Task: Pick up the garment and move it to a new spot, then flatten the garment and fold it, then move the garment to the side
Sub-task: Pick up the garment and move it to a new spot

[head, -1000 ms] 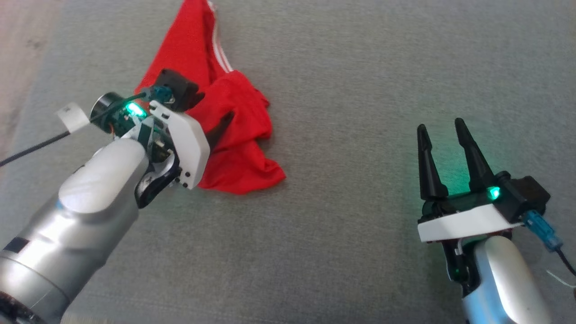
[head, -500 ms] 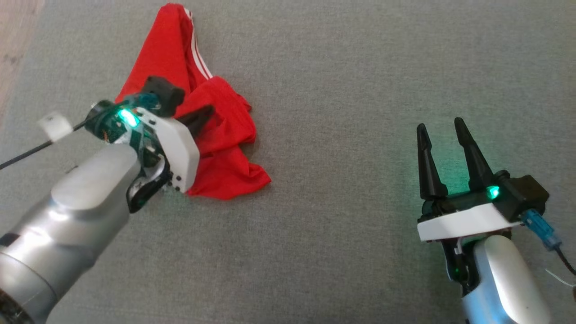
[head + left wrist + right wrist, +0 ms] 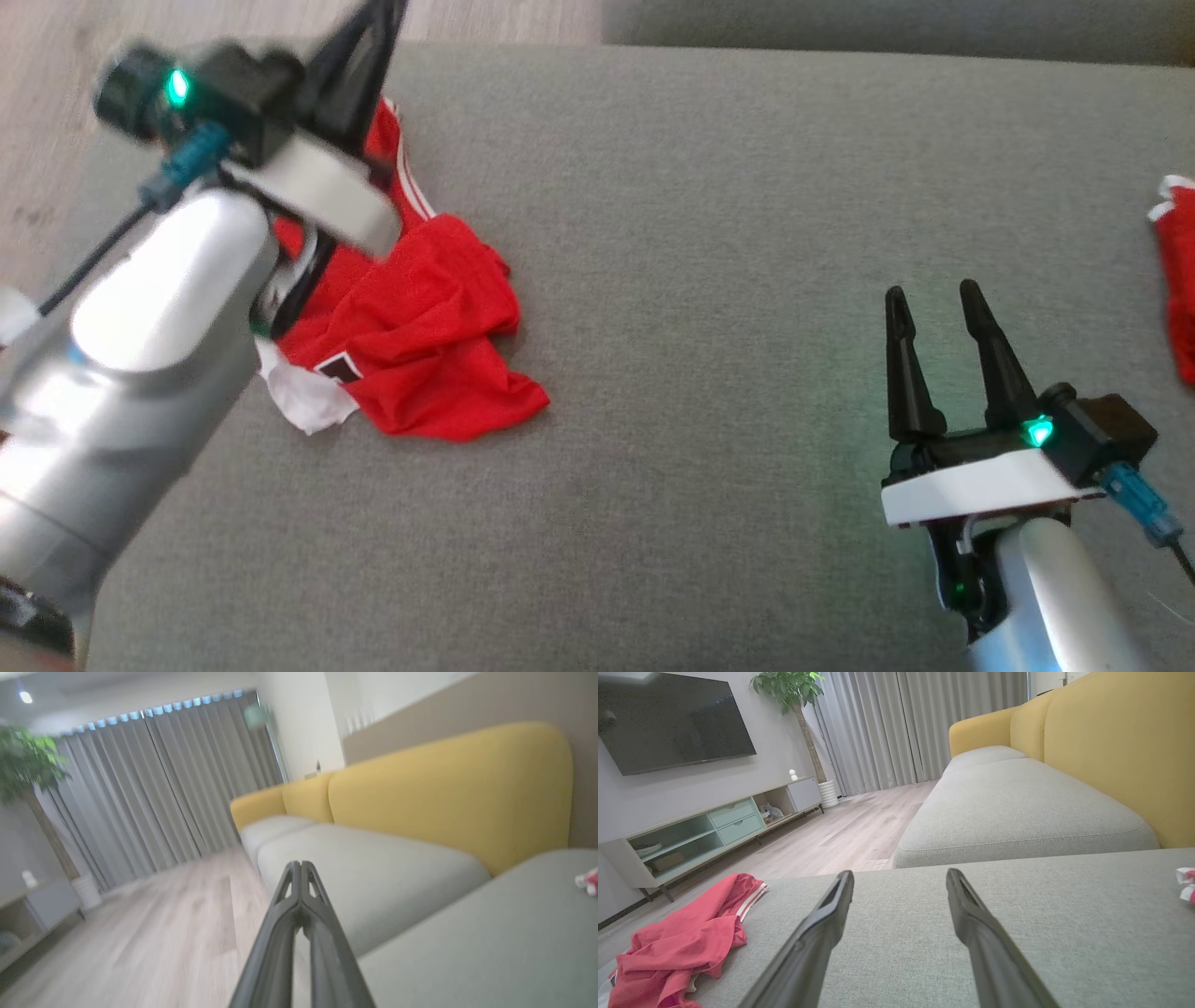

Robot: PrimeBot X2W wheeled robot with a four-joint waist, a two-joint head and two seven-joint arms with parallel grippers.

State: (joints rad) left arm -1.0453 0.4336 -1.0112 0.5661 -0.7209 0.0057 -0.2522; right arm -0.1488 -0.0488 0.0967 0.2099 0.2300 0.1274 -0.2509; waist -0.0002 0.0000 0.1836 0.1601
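Above the red garment [image 3: 411, 327], the left pincer [image 3: 300, 864] points outward, closed on nothing; the right pincer [image 3: 934, 299] hovers spread wide.

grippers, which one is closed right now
The left gripper: in its wrist view the two dark fingers press together at the tips with nothing between them. The right gripper has its fingers standing well apart.

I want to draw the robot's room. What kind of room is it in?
Most likely a living room in a home. There is a long sofa with grey seats and a yellow back, a big TV on the wall, and tall grey curtains reaching the wooden floor.
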